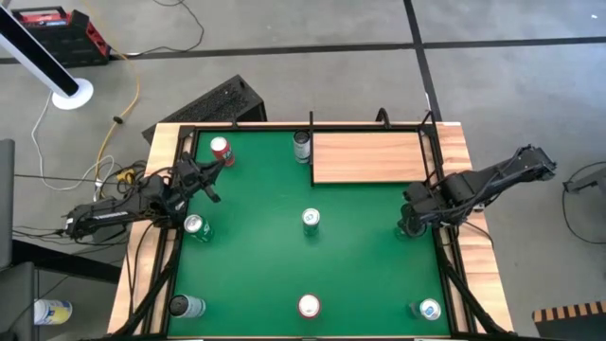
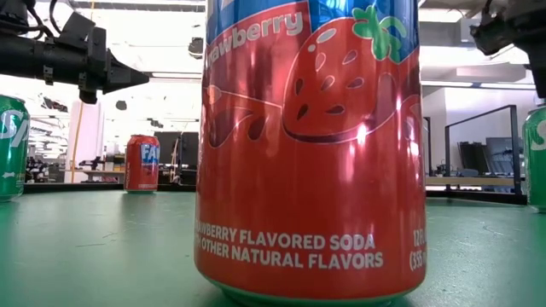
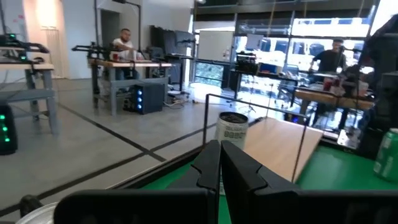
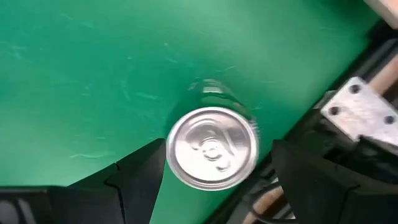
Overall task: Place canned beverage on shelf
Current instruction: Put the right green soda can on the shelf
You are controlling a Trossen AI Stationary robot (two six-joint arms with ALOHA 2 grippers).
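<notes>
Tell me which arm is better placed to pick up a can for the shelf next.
The right. Its gripper hangs open directly over an upright can by the table's right edge, close to the shelf. The left gripper is shut and holds nothing.

The strawberry can [image 2: 309, 145] is cut off at the top in the low view, and most of the worktop behind it is hidden. The can [image 4: 212, 148] beneath the right hand [image 4: 214, 177] is blurred; its label cannot be read.
</notes>
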